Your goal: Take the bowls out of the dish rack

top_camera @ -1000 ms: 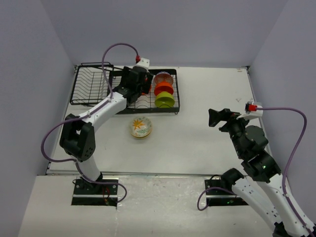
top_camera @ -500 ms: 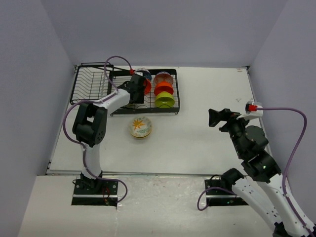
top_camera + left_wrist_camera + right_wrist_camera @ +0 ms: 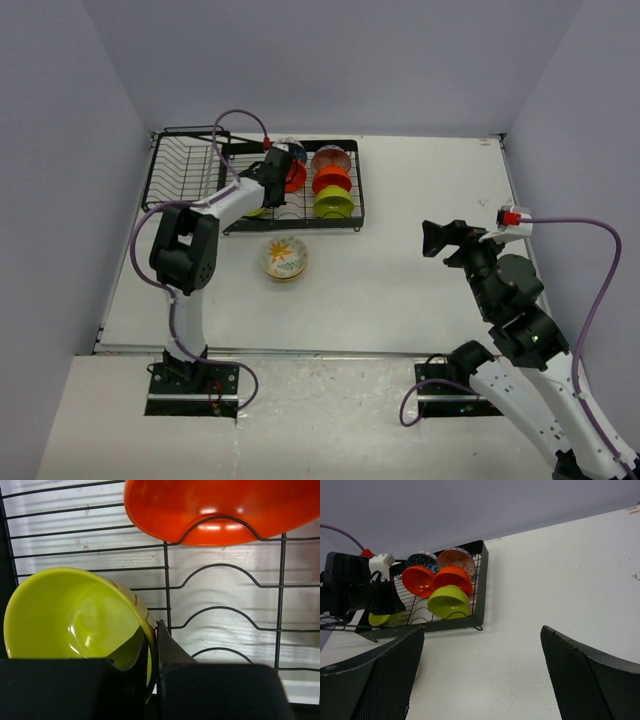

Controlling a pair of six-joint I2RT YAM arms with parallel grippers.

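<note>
The white table (image 3: 430, 210) carries two things directly. The black wire dish rack (image 3: 178, 178) sits at the far edge, toward the far-left corner. A stack of two bowls, the top one cream with a floral inside, stands upright just nearer than the rack's front edge and apart from it.

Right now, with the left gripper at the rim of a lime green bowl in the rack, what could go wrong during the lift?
First, the left gripper seems to pinch only the thin rim of the lime green bowl; this glossy bowl may slip or swing when lifted. Second, the orange bowl stands in the dish rack just beyond the gripper; a careless lift could knock it.
</note>
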